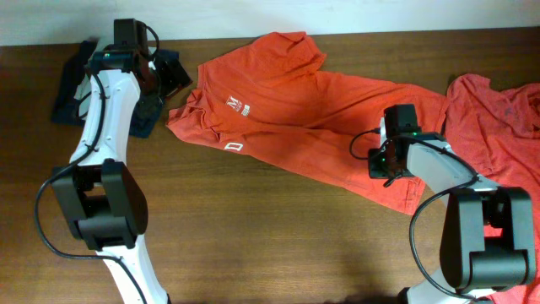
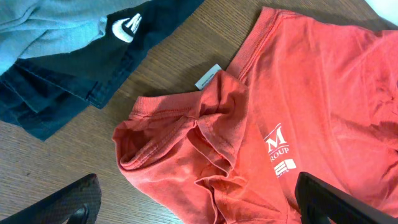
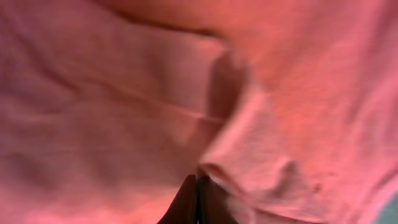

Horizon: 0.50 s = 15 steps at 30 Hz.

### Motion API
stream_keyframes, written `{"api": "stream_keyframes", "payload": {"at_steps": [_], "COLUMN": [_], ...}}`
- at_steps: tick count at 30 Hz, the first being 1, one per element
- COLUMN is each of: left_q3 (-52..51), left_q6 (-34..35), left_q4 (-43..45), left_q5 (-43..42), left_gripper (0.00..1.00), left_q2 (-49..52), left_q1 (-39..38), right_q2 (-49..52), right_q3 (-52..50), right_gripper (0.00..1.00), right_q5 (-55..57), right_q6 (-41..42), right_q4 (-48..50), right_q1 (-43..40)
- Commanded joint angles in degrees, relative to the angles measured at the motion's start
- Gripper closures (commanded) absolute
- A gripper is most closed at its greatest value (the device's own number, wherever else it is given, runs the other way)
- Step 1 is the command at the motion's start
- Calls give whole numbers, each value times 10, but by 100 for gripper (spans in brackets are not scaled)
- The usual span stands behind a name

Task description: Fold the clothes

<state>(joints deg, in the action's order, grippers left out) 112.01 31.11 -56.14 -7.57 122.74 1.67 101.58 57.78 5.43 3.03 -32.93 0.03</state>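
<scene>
An orange-red T-shirt (image 1: pixel 295 110) lies crumpled across the middle of the table, its small white chest logo (image 2: pixel 278 152) facing up. My left gripper (image 1: pixel 164 95) hovers open above the shirt's bunched left corner (image 2: pixel 186 149). In the left wrist view its gripper (image 2: pixel 202 208) has one black finger (image 2: pixel 68 202) over bare wood and the other over cloth. My right gripper (image 1: pixel 390 176) is down on the shirt's right end. The right wrist view shows this gripper (image 3: pixel 198 179) shut, pinching a raised fold of the orange-red cloth (image 3: pixel 249 143). A second orange-red shirt (image 1: pixel 498 110) lies at the right edge.
Dark navy and grey garments (image 1: pixel 76 84) are heaped at the back left, beside my left arm; one has a white logo (image 2: pixel 127 26). A white label (image 2: pixel 208 76) sticks out from the shirt's collar. Bare brown wood (image 1: pixel 253 236) runs along the table's front.
</scene>
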Motion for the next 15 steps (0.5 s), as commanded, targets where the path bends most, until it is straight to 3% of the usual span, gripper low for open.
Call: {"api": "stream_keyframes", "payload": {"at_steps": [1,15], "left_q3": [-4,-4], "left_q6": [3,3], "left_q4": [1,1], "left_q5": [-5,-5], "left_gripper": [1,1], "left_q2": [3,3], "left_q1": [-2,-2], "right_q2": [1,1], "right_q3": [-6,-6], "right_gripper": [96,96], "right_q5": [77,184], "right_q6": [4,2], "right_q4": [8,79], "right_q1": [-1,-10]}}
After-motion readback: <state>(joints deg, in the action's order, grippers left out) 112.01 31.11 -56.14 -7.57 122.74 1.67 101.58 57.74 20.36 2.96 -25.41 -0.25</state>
